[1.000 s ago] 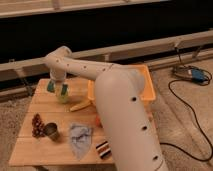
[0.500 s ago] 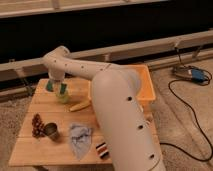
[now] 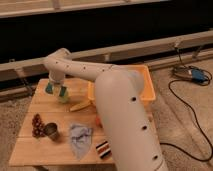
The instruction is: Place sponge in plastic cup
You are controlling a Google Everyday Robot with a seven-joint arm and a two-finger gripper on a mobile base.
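Note:
A green plastic cup (image 3: 63, 94) stands on the far left part of the wooden table (image 3: 50, 152). A teal finger pad of my gripper (image 3: 49, 89) shows just left of the cup, at the tip of my arm. My gripper (image 3: 55, 88) hangs open, beside and slightly above the cup's rim.
A yellow bin (image 3: 148, 85) sits at the table's far right, partly behind my arm. A banana (image 3: 80, 105), a metal cup (image 3: 51, 131), dark red grapes (image 3: 36, 125), a blue-grey cloth (image 3: 80, 138) and a striped item (image 3: 103, 149) lie on the table. Cables and a blue device (image 3: 194, 75) lie on the floor at right.
The gripper has stayed by the green cup. The arm's bulk has shifted only slightly.

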